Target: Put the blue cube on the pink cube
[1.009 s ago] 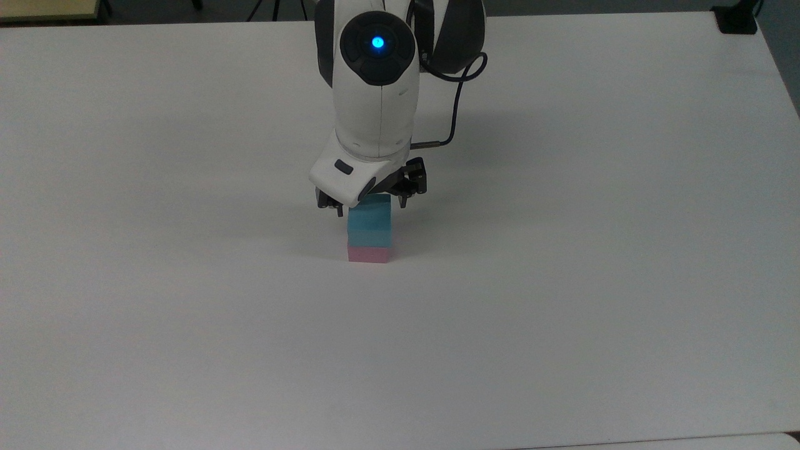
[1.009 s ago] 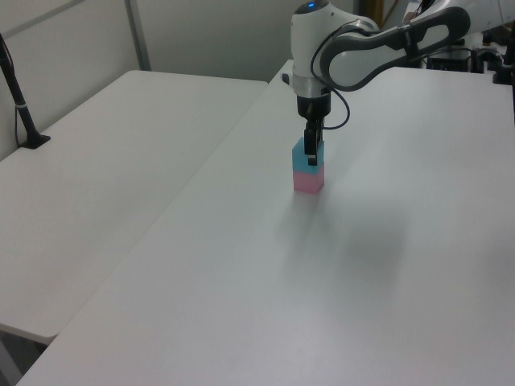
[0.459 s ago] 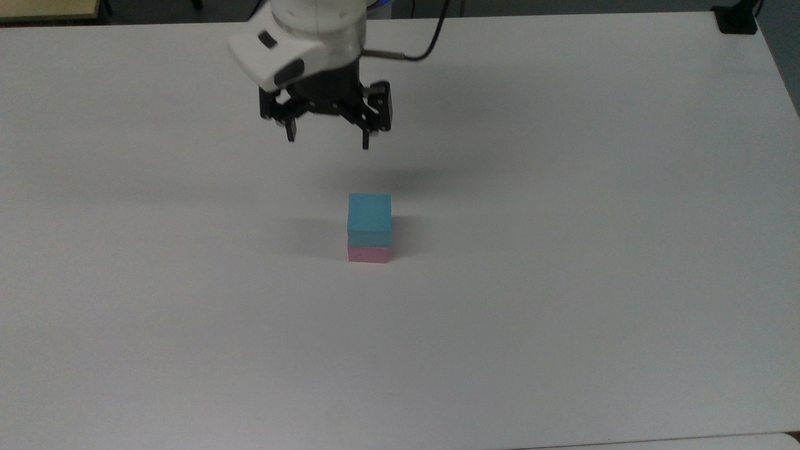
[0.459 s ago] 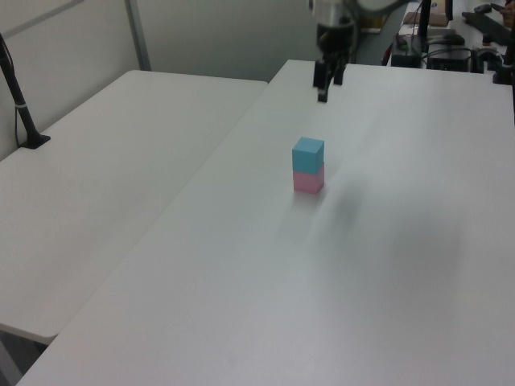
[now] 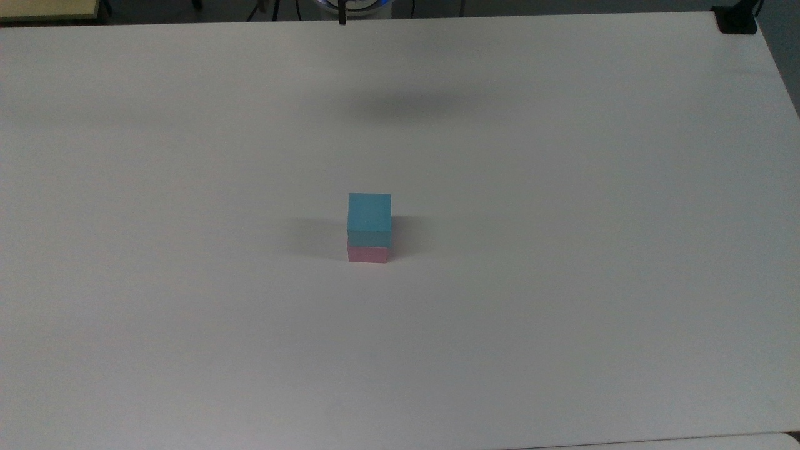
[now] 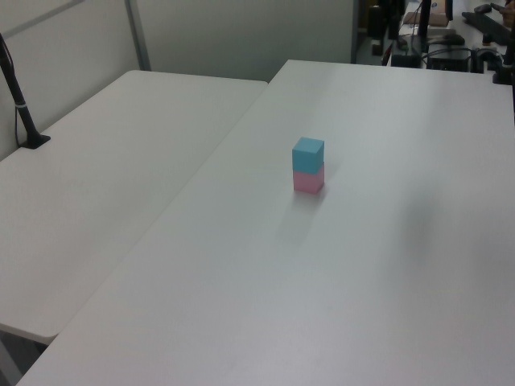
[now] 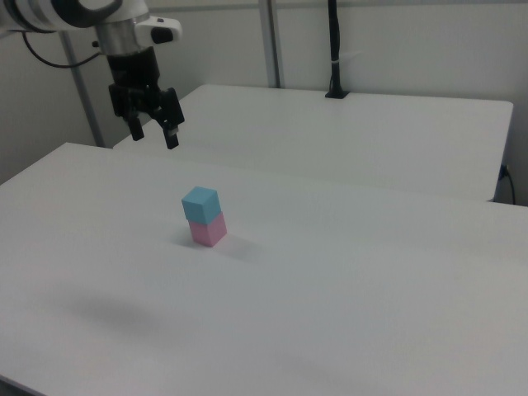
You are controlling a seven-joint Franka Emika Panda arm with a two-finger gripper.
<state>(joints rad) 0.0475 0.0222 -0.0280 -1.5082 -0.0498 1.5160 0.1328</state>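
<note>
The blue cube (image 5: pixel 369 215) rests squarely on top of the pink cube (image 5: pixel 367 254) near the middle of the white table (image 5: pixel 562 281), and nothing touches the stack. The left view shows the same stack, blue cube (image 6: pixel 308 152) over pink cube (image 6: pixel 308 180). In the right view the blue cube (image 7: pixel 200 204) sits on the pink cube (image 7: pixel 207 230). My gripper (image 7: pixel 154 137) hangs high above the table, up and to the right view's left of the stack, open, with nothing between its fingers.
A second white table (image 6: pixel 88 185) adjoins on the left view's left, with a black pole (image 6: pixel 18 100) clamped at its edge. A black clamp (image 5: pixel 736 20) sits at the top view's top right corner. Equipment stands beyond the far edge (image 6: pixel 451 48).
The gripper has let go of the blue cube, risen and drawn back from the stack, leaving the top and left views. Both cubes have stayed put.
</note>
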